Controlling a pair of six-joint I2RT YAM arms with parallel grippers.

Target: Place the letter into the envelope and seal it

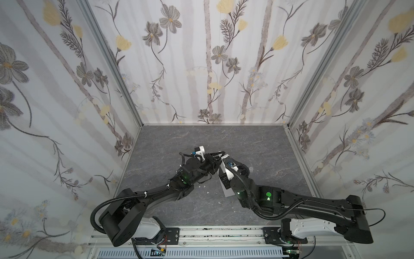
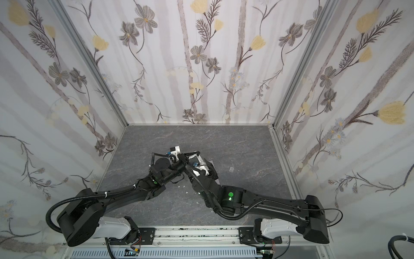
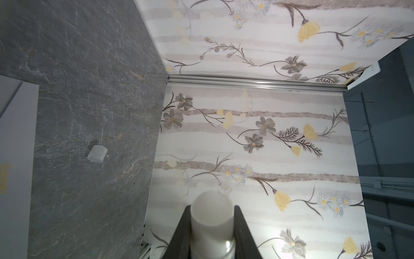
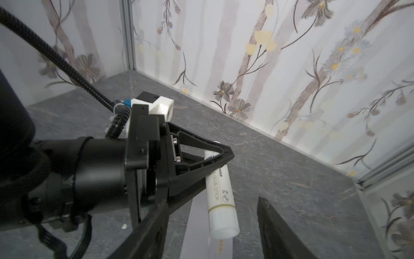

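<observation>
Left pincer (image 3: 211, 215) clamped on the glue stick (image 4: 220, 197), which we judge poised over the envelope (image 4: 197, 228) for sealing; right pincer (image 4: 215, 224) apart near its end; cap (image 3: 97, 153) on the bench (image 3: 89, 67).

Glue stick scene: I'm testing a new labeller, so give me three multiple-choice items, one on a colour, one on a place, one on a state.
1. What colour is the glue stick?
A. red
B. white
C. green

2. Where does the loose cap lie?
A. on the table
B. on the glue stick
C. in the right gripper

3. The right gripper's jaws are:
A. shut on the cap
B. shut on the glue stick
C. wide open

Answers: 1 B, the tube held by the left gripper is white. 2 A, it lies on bare table, apart from both arms. 3 C, the right wrist view shows them far apart.
</observation>
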